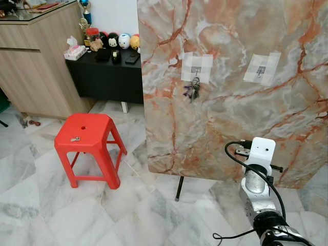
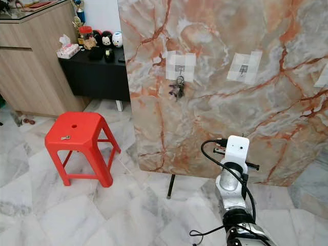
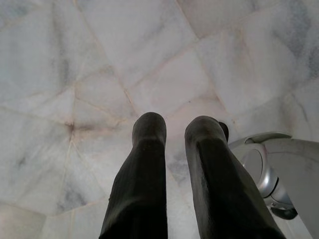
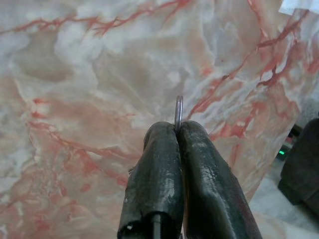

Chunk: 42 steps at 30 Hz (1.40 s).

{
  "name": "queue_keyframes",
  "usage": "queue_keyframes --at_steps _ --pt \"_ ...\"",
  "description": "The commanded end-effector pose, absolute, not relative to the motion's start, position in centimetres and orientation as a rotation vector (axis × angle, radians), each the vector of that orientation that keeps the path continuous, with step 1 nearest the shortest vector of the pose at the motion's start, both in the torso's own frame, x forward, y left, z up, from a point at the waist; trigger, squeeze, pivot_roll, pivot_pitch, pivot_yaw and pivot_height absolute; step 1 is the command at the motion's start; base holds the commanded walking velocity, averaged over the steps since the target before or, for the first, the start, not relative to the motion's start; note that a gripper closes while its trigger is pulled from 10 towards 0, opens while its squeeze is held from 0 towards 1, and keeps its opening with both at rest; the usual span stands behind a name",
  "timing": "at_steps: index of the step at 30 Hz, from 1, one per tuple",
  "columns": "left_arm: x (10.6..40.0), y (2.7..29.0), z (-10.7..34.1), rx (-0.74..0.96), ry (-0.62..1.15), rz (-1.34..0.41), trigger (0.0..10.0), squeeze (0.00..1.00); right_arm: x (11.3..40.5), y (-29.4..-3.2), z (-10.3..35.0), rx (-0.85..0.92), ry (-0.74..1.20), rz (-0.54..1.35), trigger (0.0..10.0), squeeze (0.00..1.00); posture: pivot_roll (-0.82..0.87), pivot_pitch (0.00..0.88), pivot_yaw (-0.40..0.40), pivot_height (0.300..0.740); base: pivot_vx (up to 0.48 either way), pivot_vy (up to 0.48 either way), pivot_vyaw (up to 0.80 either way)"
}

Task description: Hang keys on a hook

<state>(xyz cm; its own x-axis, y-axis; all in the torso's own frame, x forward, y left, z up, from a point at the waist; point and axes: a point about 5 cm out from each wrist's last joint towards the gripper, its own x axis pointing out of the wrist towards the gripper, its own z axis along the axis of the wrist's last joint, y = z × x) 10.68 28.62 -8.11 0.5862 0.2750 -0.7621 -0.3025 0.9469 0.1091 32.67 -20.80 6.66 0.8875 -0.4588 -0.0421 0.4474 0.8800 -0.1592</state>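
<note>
Pinching a key ring [image 4: 179, 110] edge-on, right gripper [image 4: 178, 130] fingers pressed together, well below the empty hook [image 1: 261, 70] on the marble board's [image 1: 230, 118] upper right.

Floor [image 1: 46, 205]: pale grey-veined marble tiles, evenly lit. Red plastic stool [image 1: 88, 146] as landmark. Right of stool: big orange-veined marble-look panel [image 1: 230, 118] standing on a thin black leg [image 1: 179, 188]. Behind stool: low black worktop [image 1: 105, 77] with cartoon figurines [image 1: 119, 41] and a tissue pack [image 1: 75, 52], against a white wall [image 1: 115, 15]. Left of that: tall wood-grain cabinet [image 1: 36, 66].
</note>
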Motion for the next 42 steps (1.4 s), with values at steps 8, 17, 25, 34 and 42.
queue_keyframes --at_steps 8,17,25,34,42 --pt "16.5 27.1 -6.4 0.013 0.711 0.327 10.0 0.0 32.3 -21.4 6.4 -0.068 0.093 -0.487 10.0 0.0 0.16 0.0 -0.043 0.74 0.0 0.0 0.0" --pt "20.1 25.4 -4.7 0.016 0.565 0.248 10.0 0.0 32.1 -21.3 5.8 -0.047 0.125 -0.482 10.0 0.0 0.16 0.0 -0.033 0.74 0.0 0.0 0.0" --pt "19.2 25.0 -5.1 0.013 0.574 0.244 10.0 0.0 32.0 -21.2 5.5 -0.034 0.143 -0.472 10.0 0.0 0.15 0.0 -0.029 0.74 0.0 0.0 0.0" --pt "18.7 25.0 -5.2 0.006 0.564 0.246 10.0 0.0 32.2 -21.3 5.7 -0.036 0.149 -0.469 10.0 0.0 0.16 0.0 -0.032 0.74 0.264 0.0 0.0" --pt "18.4 24.7 -5.5 -0.003 0.584 0.237 10.0 0.0 28.0 -22.3 -0.5 0.001 0.502 -0.449 10.0 0.0 0.16 0.0 -0.038 0.74 0.283 0.0 0.0"
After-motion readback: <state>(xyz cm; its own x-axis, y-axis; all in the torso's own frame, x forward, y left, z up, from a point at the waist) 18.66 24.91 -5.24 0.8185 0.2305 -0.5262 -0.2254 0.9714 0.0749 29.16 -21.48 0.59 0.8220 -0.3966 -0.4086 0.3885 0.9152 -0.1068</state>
